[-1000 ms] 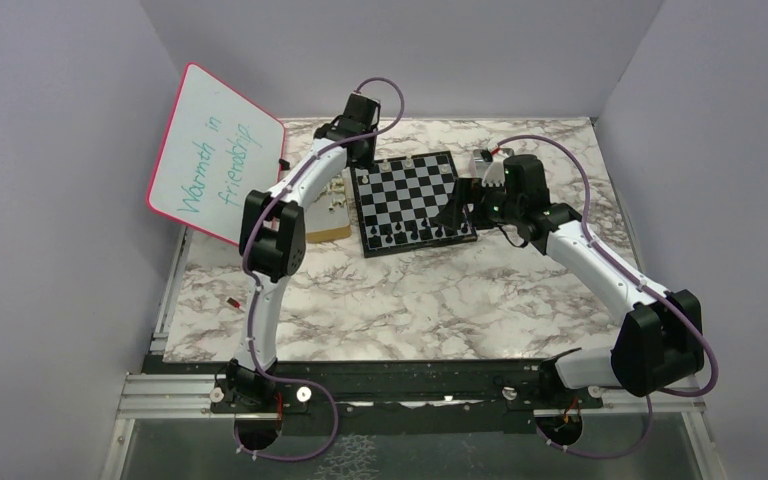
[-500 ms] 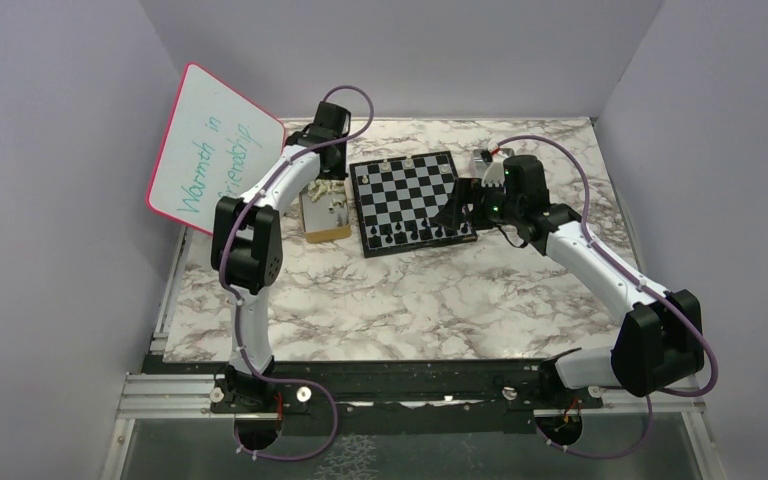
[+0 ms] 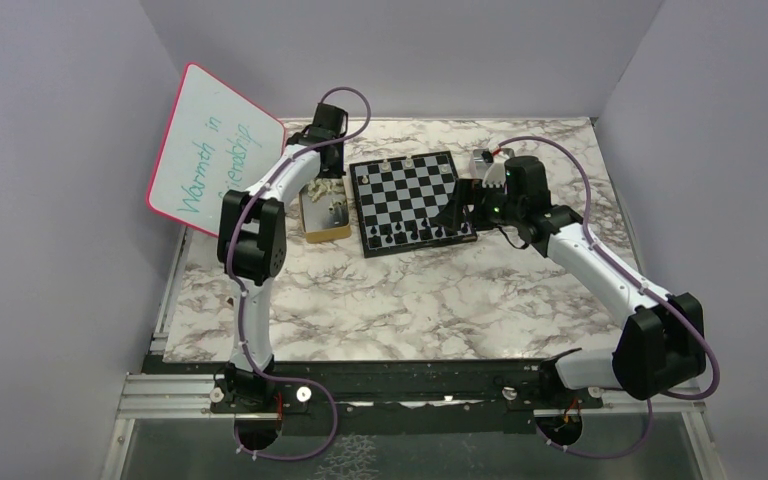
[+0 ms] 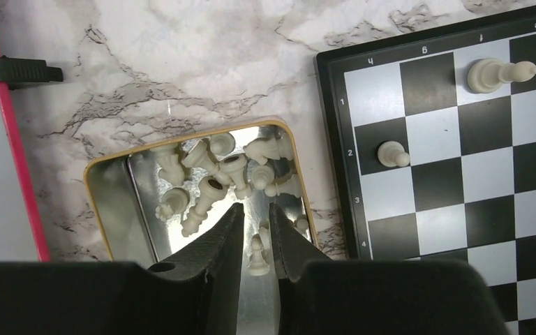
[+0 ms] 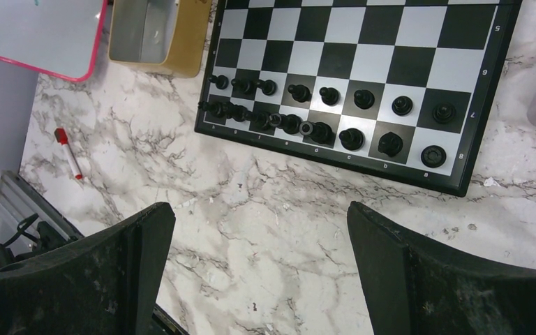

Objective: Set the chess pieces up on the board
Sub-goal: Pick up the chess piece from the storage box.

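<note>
Soft, even light from above keeps the marble table point(image 3: 410, 300) bright, with only faint, blurred shadows. In the left wrist view the metal tray point(image 4: 122, 209) shines with mirror-like reflections, and the black fingers point(image 4: 202, 279) nearest the lens look dark and slightly soft.

**Left arm** point(image 3: 282, 178): white moulded links between bulky black joint housings, with a black wrist at upper centre-left of the frame.
**Right arm** point(image 3: 600, 265): same build, its largest black housing at lower right.
**Cables** point(image 3: 345, 93): one purple lead per arm, running along the links in loose loops.
**Left gripper** point(image 4: 255, 209): two matte black tapered fingers point(image 4: 220, 241) on a broad black body.
**Right gripper** point(image 5: 262, 209): matching black fingers point(image 5: 129, 272), scuffed and dusty.
**Arm bases** point(image 3: 243, 388): black, on a black plate point(image 3: 410, 385) with silver bolt heads.
</note>
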Controlling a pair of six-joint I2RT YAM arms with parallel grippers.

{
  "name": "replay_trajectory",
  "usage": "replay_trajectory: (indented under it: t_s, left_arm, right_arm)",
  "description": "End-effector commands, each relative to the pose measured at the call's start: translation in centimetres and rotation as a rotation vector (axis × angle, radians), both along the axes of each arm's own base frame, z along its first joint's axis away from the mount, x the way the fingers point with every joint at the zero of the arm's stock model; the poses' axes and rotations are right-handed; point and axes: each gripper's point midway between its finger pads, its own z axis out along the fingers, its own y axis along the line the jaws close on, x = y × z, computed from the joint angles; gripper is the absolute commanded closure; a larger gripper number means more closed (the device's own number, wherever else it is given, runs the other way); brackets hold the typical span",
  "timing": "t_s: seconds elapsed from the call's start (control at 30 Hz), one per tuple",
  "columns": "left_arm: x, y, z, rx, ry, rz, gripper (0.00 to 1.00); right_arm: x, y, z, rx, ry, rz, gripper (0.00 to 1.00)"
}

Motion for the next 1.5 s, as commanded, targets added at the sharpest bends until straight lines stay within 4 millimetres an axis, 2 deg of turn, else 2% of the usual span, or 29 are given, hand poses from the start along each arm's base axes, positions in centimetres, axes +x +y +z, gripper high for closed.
replay_trajectory:
  t_s: [0.0,0.23,0.47,1.17,1.47]
  left_arm:
    - [1.7,0.1,-0.2,0.011,-0.028,0.01,0.8]
    - [2.1,0.1,-1.5,-0.018,-0.006,0.014,0.8]
    - [2.3,0.2,-2.5,-0.015,0.006,0.017,0.8]
    - [2.1,0.0,-4.1,-0.02,0.039,0.001,0.77]
    - [2.1,-0.4,-4.4,-0.035,0.046,-0.012,0.82]
  right_arm:
    - [-0.4,0.2,1.2,0.023,-0.032,0.009,0.0]
    - [-0.4,0.3,0.7,0.024,-0.019,0.009,0.0]
    - [-0.4,0.1,1.2,0.018,-0.029,0.004,0.0]
    - [-0.4,0.0,1.2,0.015,-0.031,0.001,0.0]
    - [-0.4,0.0,1.3,0.014,-0.033,0.002,0.0]
